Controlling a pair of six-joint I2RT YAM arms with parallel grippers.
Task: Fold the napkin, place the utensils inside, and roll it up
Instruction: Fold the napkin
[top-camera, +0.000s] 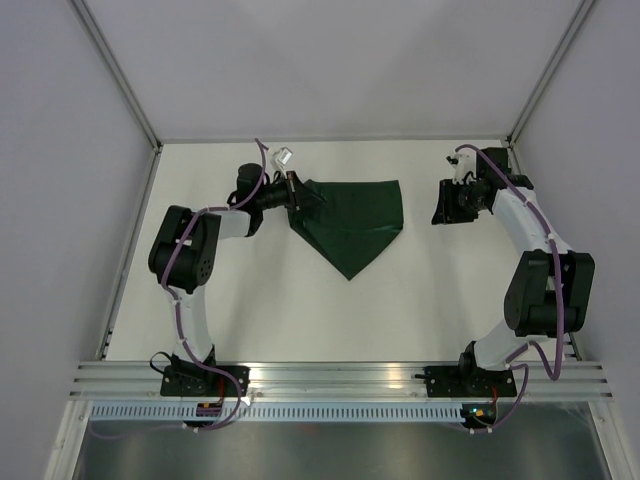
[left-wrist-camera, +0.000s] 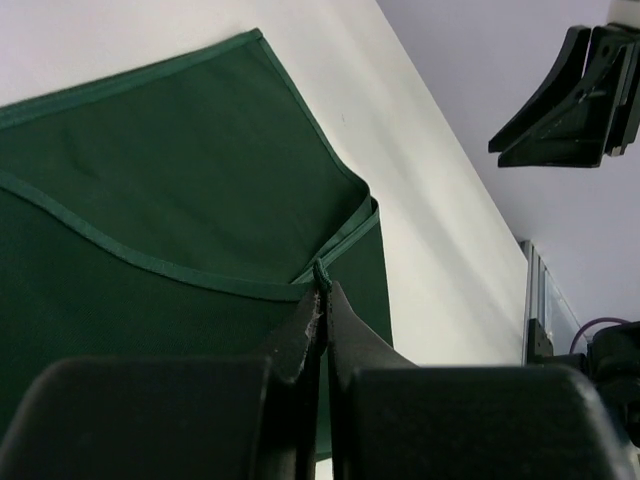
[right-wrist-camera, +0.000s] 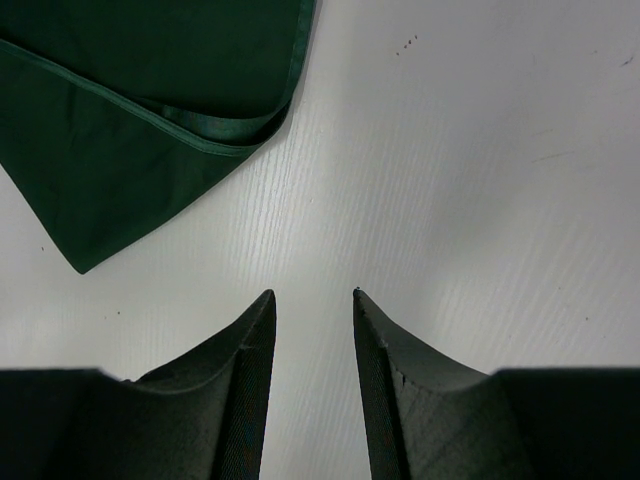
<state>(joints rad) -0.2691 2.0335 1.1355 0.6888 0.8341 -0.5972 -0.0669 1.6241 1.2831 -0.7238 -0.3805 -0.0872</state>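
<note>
The dark green napkin (top-camera: 352, 222) lies on the white table at mid-back, folded with one corner pointing toward the near edge. My left gripper (top-camera: 293, 190) is shut on the napkin's left corner; in the left wrist view the hem (left-wrist-camera: 321, 272) sticks out between the closed fingertips, and the cloth (left-wrist-camera: 180, 170) spreads beyond. My right gripper (top-camera: 441, 207) is open and empty, to the right of the napkin, over bare table. In the right wrist view the napkin's corner (right-wrist-camera: 140, 110) lies at upper left, apart from the fingers (right-wrist-camera: 262, 330). The knife is out of view.
A small white camera mount is fixed to my left arm behind the gripper. The table is walled at the back and both sides. An aluminium rail (top-camera: 340, 378) runs along the near edge. In the left wrist view the right gripper (left-wrist-camera: 575, 105) shows at upper right.
</note>
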